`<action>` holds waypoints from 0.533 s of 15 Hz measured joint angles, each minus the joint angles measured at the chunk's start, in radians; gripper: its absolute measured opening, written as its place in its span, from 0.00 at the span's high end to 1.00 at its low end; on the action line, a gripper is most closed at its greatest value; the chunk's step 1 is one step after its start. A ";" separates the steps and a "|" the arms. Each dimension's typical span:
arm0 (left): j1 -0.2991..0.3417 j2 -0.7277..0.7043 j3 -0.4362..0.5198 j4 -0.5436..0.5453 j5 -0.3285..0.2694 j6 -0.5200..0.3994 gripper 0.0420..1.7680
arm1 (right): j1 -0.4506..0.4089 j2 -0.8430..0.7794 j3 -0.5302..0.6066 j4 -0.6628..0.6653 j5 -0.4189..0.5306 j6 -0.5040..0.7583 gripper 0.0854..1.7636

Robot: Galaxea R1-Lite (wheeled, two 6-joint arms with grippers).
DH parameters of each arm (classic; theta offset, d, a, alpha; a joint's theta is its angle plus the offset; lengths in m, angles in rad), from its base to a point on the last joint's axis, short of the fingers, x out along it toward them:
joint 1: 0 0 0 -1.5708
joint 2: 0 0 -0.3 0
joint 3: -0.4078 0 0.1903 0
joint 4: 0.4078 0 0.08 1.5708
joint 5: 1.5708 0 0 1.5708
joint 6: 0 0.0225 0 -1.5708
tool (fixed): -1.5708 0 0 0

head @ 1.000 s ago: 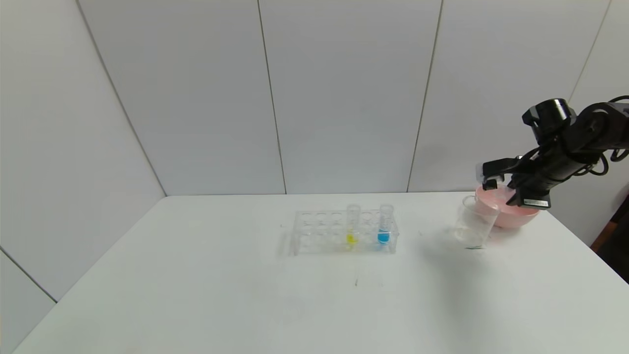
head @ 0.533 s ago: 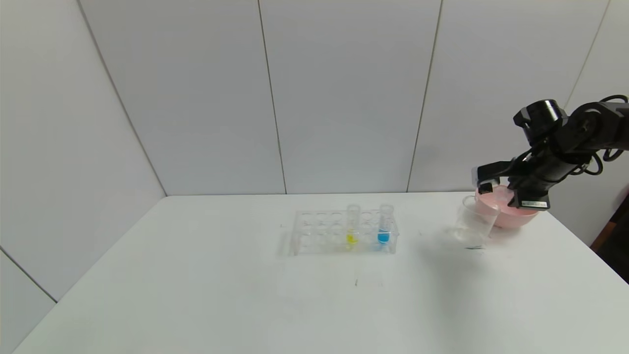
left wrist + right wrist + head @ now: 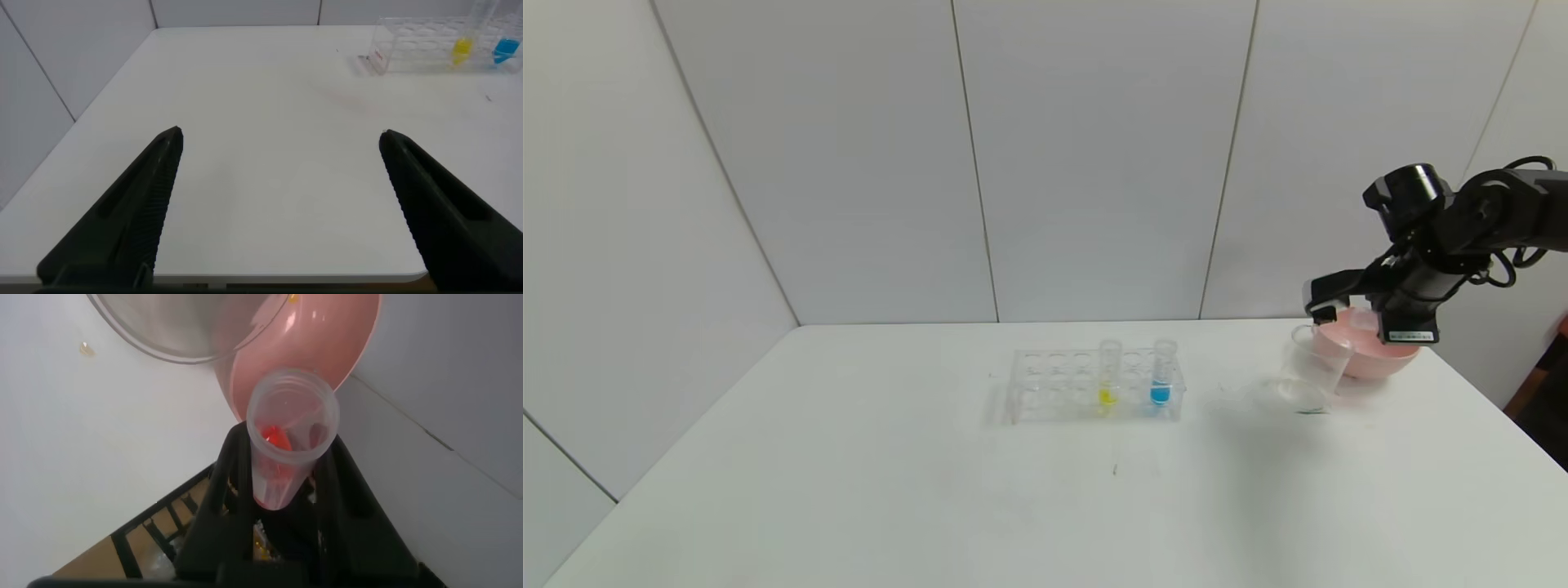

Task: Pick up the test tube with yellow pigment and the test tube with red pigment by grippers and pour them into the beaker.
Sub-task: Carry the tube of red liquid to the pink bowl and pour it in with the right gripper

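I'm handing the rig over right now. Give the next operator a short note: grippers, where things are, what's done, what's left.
Right gripper: shut on the red tube, held by the beaker and pink bowl at the table's right. Some red is in the tube; whether any has been poured cannot be told.
Left gripper: open, holding nothing, over the table's near left.
Yellow tube: upright in the rack, beside a blue tube.
Left: finish red, then pick and pour yellow.
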 joint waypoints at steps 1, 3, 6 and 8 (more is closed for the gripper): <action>0.000 0.000 0.000 0.000 0.000 0.000 0.03 | 0.008 0.000 0.000 0.000 -0.014 0.000 0.75; 0.000 0.000 0.000 0.000 0.000 0.000 0.03 | 0.022 0.000 0.000 0.000 -0.026 0.002 0.75; 0.000 0.000 0.000 0.000 0.000 0.000 0.03 | 0.037 0.003 0.000 0.000 -0.098 0.004 0.75; 0.000 0.000 0.000 0.000 0.000 0.000 0.03 | 0.047 0.006 0.000 -0.002 -0.120 0.006 0.75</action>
